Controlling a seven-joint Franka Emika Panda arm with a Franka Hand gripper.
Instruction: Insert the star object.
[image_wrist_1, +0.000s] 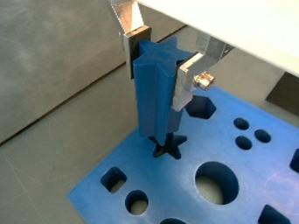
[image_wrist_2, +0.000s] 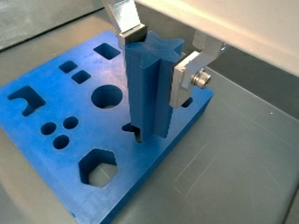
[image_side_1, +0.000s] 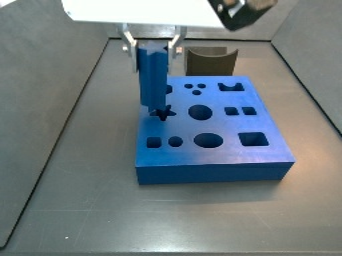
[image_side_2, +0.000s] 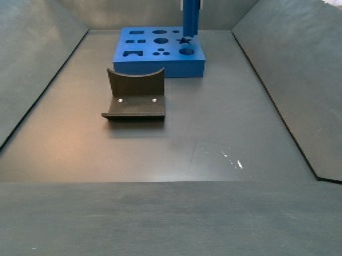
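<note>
Two silver fingers (image_wrist_1: 131, 26) of the gripper (image_wrist_1: 163, 54) were clamped on the upper part of the star object (image_wrist_1: 156, 96), one plate on each side of it, with the dark pads pressed against its ridged faces. The same grip showed in both wrist views, the gripper (image_wrist_2: 158, 54) closed around the top of the star object (image_wrist_2: 149, 87).

The star object stood upright over the blue block (image_wrist_1: 251, 179), and its lower end hung just above the star-shaped hole (image_wrist_1: 170, 147). The dark points of that hole showed around the foot of the peg.

In a side view the gripper (image_side_1: 151, 45) hung over the left part of the blue block (image_side_1: 214, 165), with the star object (image_side_1: 152, 80) reaching down toward the hole beside a row of round openings. The block's other holes, round, square and six-sided, were open.

Behind the block in that view stood the fixture (image_side_1: 211, 59), apart from it. In a side view from the opposite end, the fixture (image_side_2: 135, 95) stood on the dark floor (image_side_2: 201, 150) just in front of the blue block (image_side_2: 158, 55), and the star object (image_side_2: 190, 18) stood upright over the block's right part.
</note>
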